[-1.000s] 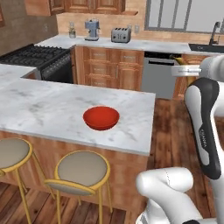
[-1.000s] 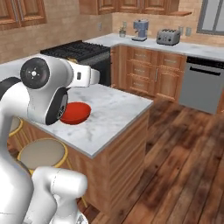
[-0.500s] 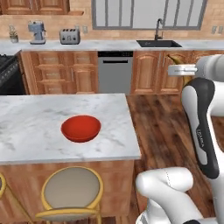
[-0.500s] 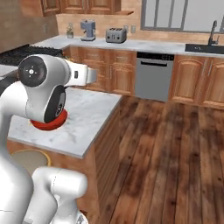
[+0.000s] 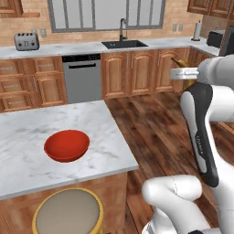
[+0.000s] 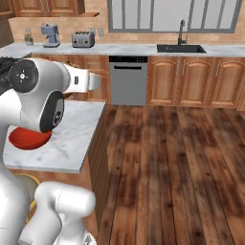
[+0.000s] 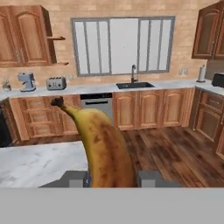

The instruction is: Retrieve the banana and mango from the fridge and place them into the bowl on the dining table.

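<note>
- Up in the air, the tool is squeezing the banana, which points away along it.
- Off to the arm's left, the red bowl sits low on the bench, well apart.

This is looking like a home kitchen, rendered rather than filmed. Warm wooden cabinets are running along the back wall under a pale marble counter, with more hanging at the upper left and upper right of the hand view. A black sink with a tall faucet is sitting below a wide window set in a brick wall. A steel dishwasher is filling the middle of the cabinet row, and a toaster and coffee machine are standing on the counter at upper left. A marble-topped island with a round stool is occupying the lower left of the left base view, above dark plank flooring.
</note>
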